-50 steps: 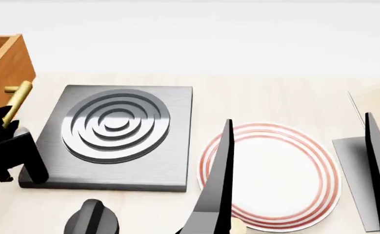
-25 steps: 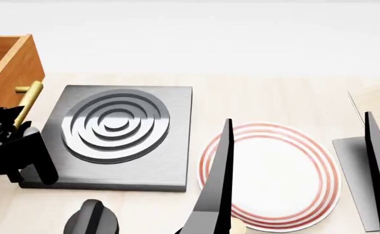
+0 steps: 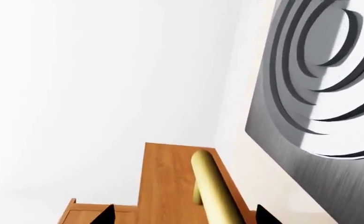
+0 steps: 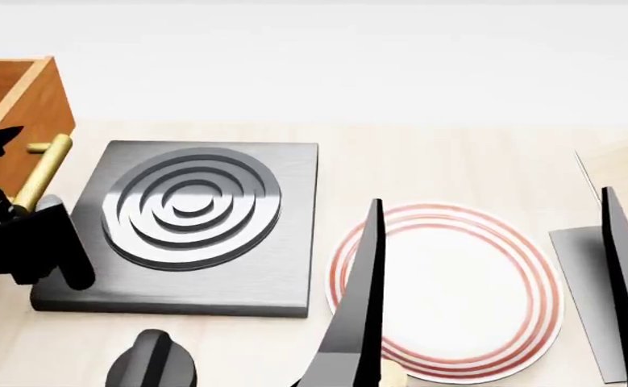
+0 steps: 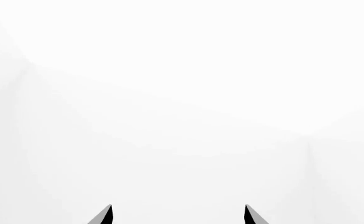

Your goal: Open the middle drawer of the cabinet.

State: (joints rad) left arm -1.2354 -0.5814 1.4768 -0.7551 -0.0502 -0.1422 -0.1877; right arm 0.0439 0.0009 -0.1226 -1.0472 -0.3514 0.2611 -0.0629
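An orange-brown wooden drawer [image 4: 23, 97] juts into the head view from the left edge, pulled out and showing its open top; I take it for the middle drawer. Its brass bar handle [image 4: 43, 173] faces the stove plate. The rest of the cabinet lies beyond that edge. My left gripper [image 4: 29, 193] is open and straddles the handle, one black finger on each side. In the left wrist view the handle [image 3: 213, 196] runs between the two wide-apart fingertips [image 3: 107, 212], touching neither, with the drawer front [image 3: 166, 182] behind it. My right gripper [image 4: 493, 197] hangs open over the plate, holding nothing.
A grey stove plate [image 4: 190, 218] with raised rings lies right beside the drawer front. A white plate with red rings [image 4: 454, 290] sits under my right gripper. A black knob [image 4: 152, 363] is at the near edge. A grey slab [image 4: 577, 274] and a pale wooden panel [image 4: 625, 161] stand at the right.
The drawer slid out to the right with my left gripper on its handle, then stopped. In the last half second the left gripper's fingers spread apart around the handle. The right arm stayed still.
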